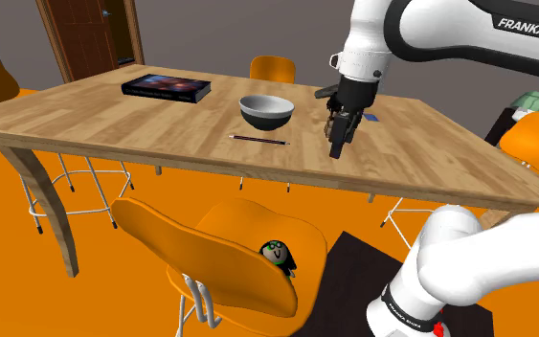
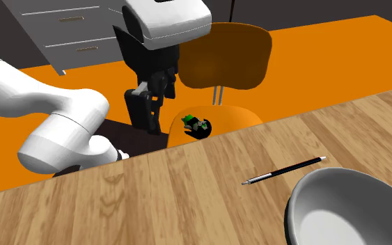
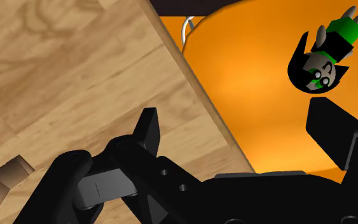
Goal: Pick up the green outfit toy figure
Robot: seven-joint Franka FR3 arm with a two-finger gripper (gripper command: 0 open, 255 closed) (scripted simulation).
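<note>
figure (image 1: 279, 254), bowl (image 1: 266, 111), pencil (image 1: 258, 140), book (image 1: 166, 88): one of each.

the table (image 1: 162, 124) is pale wood with clear grain lines and a dull, smooth top. the chair (image 1: 229, 239) has a smooth orange shell with a soft sheen, like plastic, on thin pale metal legs (image 1: 195, 299). the bowl (image 1: 266, 111) looks glossy, dark outside and pale within. the arm (image 1: 449, 29) is shiny white, the gripper (image 1: 338, 146) matt black. the toy figure (image 1: 279, 254) looks smooth.
</note>
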